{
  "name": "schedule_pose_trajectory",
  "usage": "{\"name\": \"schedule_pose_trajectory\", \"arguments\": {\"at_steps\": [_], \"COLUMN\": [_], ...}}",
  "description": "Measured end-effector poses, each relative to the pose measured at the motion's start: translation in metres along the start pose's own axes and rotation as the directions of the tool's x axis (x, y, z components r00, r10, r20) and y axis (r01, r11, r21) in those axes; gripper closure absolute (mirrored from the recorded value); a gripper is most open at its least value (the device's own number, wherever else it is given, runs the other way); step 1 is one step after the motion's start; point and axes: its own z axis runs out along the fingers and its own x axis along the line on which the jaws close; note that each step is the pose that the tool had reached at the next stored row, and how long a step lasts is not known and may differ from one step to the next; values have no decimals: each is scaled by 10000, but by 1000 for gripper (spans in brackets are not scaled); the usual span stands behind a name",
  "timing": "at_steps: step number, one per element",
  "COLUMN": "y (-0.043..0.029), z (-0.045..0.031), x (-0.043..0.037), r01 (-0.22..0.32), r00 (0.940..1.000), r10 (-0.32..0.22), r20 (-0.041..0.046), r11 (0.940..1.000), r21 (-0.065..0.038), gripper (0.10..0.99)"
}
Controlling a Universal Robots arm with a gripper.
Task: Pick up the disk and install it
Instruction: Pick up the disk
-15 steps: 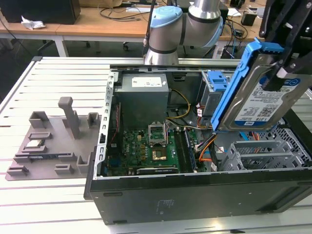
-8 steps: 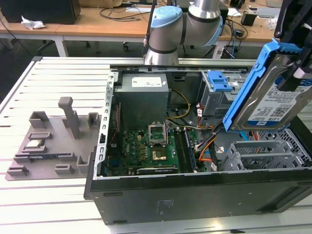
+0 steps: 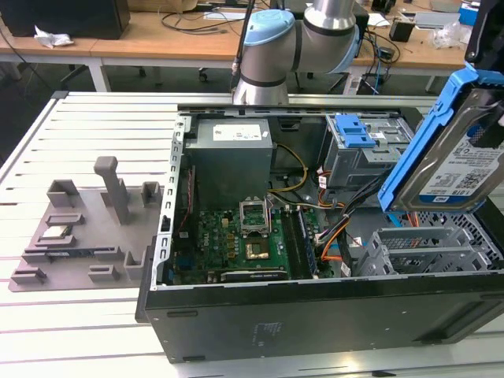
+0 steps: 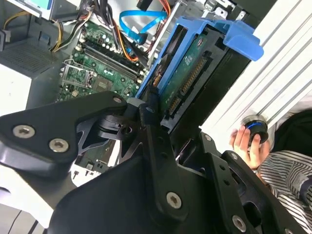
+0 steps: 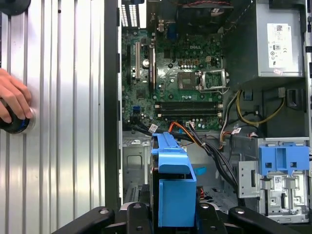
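Slatted aluminium table carries an open computer case. At the right of the exterior view, the disk is held aloft over the case in its blue carrier. In the first wrist view, the gripper is clamped on the disk's near end. The disk's long axis is tilted from upper right down to lower left. Its lower end sits above the empty grey drive cage.
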Motion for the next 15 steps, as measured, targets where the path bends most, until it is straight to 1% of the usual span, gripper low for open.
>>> {"name": "schedule_pose_trajectory", "arguments": {"at_steps": [3,8,10,15], "y": [-85,-163,-176,-182], "z": [-3,-4,-2,54], "x": [-1,-1,-2,1], "r01": [1,0,0,-6], "r00": [10000,10000,10000,10000], "r10": [-1,0,0,6], "r20": [0,-1,0,-19], "r11": [10000,10000,10000,10000], "r21": [-2,-4,-4,-13], "gripper": [725,725,725,725]}}
